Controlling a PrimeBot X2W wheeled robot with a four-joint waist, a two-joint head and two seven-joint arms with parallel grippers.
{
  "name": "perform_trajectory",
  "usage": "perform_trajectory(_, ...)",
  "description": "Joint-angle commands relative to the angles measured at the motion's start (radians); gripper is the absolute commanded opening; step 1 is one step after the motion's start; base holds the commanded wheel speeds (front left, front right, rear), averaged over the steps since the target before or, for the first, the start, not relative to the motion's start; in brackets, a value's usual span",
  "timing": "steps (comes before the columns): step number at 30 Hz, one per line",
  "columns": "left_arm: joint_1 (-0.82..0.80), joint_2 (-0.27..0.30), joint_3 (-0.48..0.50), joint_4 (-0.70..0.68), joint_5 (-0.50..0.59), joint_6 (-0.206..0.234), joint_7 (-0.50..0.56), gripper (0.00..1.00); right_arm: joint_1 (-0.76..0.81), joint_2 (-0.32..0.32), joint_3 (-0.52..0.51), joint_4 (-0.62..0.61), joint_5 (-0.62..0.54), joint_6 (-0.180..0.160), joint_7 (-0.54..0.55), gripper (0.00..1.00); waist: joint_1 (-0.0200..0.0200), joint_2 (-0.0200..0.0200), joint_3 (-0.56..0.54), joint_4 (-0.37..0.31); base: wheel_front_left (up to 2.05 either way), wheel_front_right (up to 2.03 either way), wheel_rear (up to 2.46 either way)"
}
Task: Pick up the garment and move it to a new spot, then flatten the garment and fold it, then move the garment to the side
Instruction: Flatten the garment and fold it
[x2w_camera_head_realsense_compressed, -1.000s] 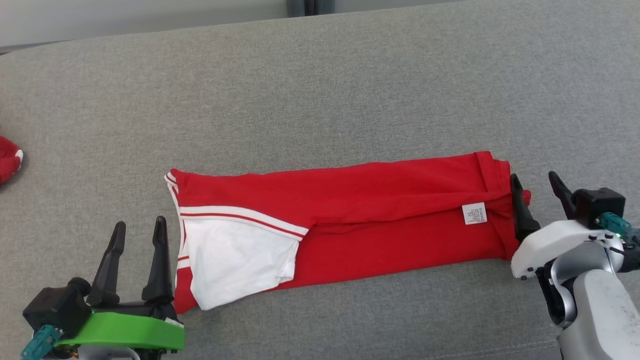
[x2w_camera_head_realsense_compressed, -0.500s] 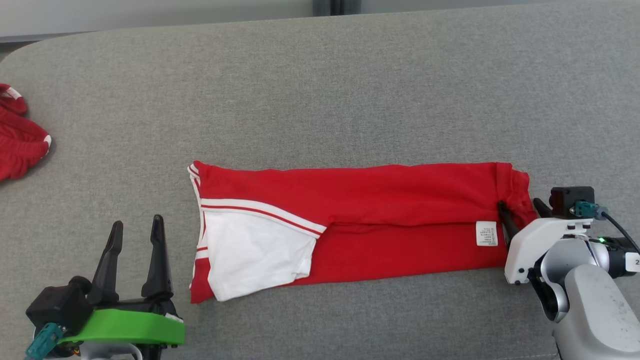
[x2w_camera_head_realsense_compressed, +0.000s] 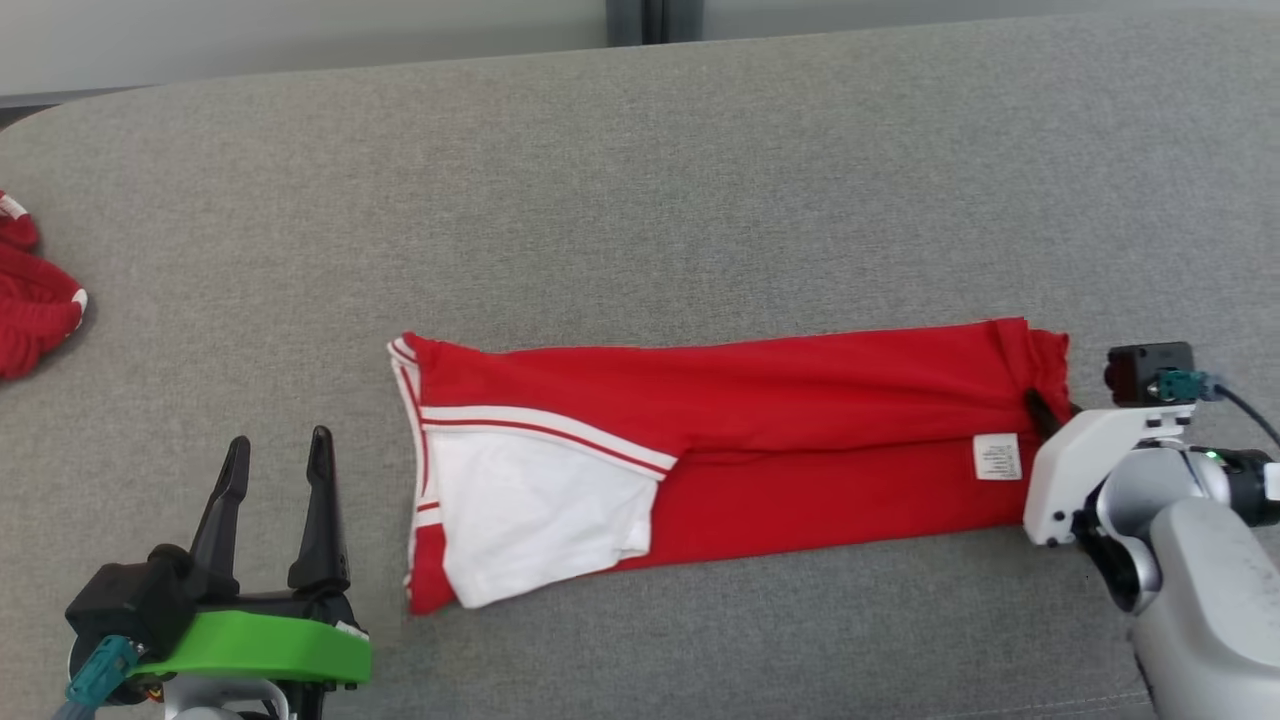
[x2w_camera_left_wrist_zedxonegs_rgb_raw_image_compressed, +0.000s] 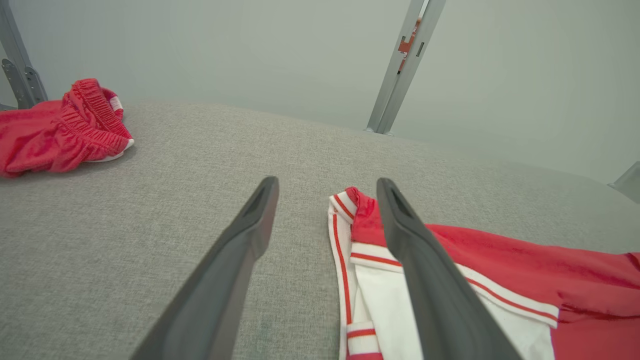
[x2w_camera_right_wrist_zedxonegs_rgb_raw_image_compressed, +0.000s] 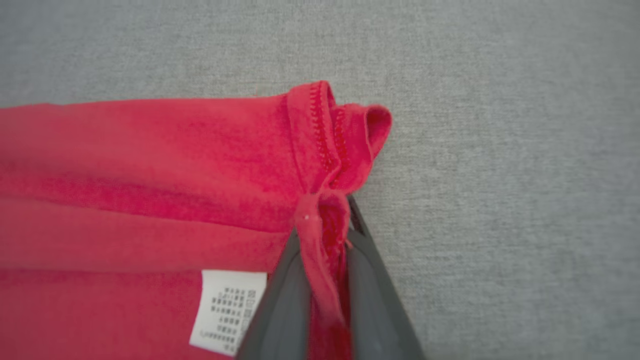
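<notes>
A red garment (x2w_camera_head_realsense_compressed: 760, 440) with white trim and a white panel lies folded into a long strip across the grey fabric surface (x2w_camera_head_realsense_compressed: 640, 200). My right gripper (x2w_camera_head_realsense_compressed: 1045, 410) is at its right end, shut on the bunched red hem (x2w_camera_right_wrist_zedxonegs_rgb_raw_image_compressed: 325, 215). A white label (x2w_camera_right_wrist_zedxonegs_rgb_raw_image_compressed: 230, 310) sits just left of the fingers (x2w_camera_right_wrist_zedxonegs_rgb_raw_image_compressed: 285, 295). My left gripper (x2w_camera_head_realsense_compressed: 278, 455) stands open at the lower left, a short way from the garment's striped left end. In the left wrist view that gripper (x2w_camera_left_wrist_zedxonegs_rgb_raw_image_compressed: 327, 187) is empty, and the striped corner (x2w_camera_left_wrist_zedxonegs_rgb_raw_image_compressed: 350, 205) lies just behind its right finger.
A second red garment (x2w_camera_head_realsense_compressed: 35, 310) lies crumpled at the far left edge of the surface, also seen as a heap (x2w_camera_left_wrist_zedxonegs_rgb_raw_image_compressed: 60, 130) in the left wrist view. A grey metal post (x2w_camera_left_wrist_zedxonegs_rgb_raw_image_compressed: 405, 65) rises behind the surface, before a pale wall.
My right gripper, open beside the hem a second ago, has closed on the garment's right end. The head camera has shifted slightly. The left gripper has kept still and open.
</notes>
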Motion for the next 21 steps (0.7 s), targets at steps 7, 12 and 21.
perform_trajectory(7, -0.031, -0.001, -0.015, 0.02, 0.021, 0.007, 0.004, 1.0, 0.046, -0.111, -0.107, -0.061, 0.038, -0.003, -0.002, 0.0, 0.0001, 0.0, -0.001, -0.046, 0.0, 0.0, 0.0)
perform_trajectory(12, -0.04, 0.003, -0.027, 0.035, 0.032, 0.014, 0.013, 1.0, 0.092, -0.088, -0.138, -0.136, 0.072, -0.003, -0.016, 0.0, 0.0001, 0.0, -0.001, -0.056, 0.0, 0.0, 0.0)
perform_trajectory(21, -0.055, 0.004, -0.047, 0.053, 0.041, 0.016, 0.02, 1.0, 0.157, -0.011, 0.047, -0.407, 0.21, -0.003, 0.062, 0.0, 0.0001, 0.0, -0.011, -0.029, 0.0, 0.0, 0.0)
